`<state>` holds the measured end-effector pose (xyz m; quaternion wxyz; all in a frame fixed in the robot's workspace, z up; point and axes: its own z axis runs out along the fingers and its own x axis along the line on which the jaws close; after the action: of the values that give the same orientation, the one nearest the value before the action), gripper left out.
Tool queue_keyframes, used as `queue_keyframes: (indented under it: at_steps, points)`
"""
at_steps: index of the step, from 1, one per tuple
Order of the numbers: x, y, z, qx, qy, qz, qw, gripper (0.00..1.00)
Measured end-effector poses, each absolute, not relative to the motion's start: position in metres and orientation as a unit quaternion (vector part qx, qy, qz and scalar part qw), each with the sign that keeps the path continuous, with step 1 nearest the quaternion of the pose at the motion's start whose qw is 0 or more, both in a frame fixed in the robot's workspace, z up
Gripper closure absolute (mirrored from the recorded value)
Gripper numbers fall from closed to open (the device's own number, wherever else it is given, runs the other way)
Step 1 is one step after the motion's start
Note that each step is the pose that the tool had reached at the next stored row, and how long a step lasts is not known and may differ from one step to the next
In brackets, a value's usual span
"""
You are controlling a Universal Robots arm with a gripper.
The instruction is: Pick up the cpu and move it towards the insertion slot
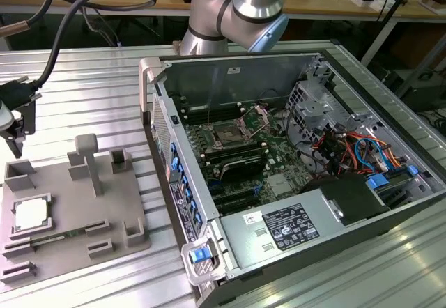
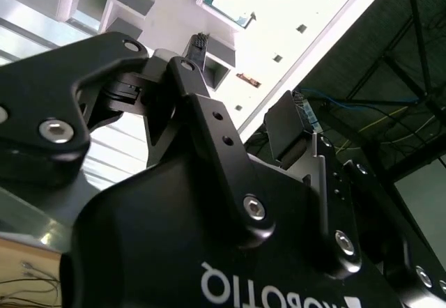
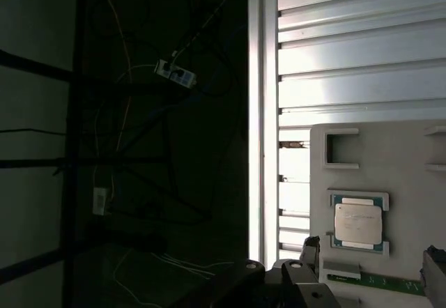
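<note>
While cpu [image 3: 358, 222] lies in tray [image 3: 411, 155] recess | end effector [image 3: 371, 253] apart, empty, above tray edge

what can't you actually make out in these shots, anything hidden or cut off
- Exterior view: the black end effector is cut off by the picture's left edge.
- Exterior view: the square metal-framed insertion slot is too small to show its contacts.
- First wrist view: the long green memory stick beside the silvery square cpu is partly hidden by the end effector.
</note>
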<state>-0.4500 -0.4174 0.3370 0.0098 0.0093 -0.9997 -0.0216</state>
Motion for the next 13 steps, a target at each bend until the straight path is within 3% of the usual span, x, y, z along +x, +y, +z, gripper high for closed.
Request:
queue_keyframes:
  at_steps: [13]
  points:
    - [-0.45,-0.4174,0.3309,0.009,-1.0,-0.022,0.01,0.38]
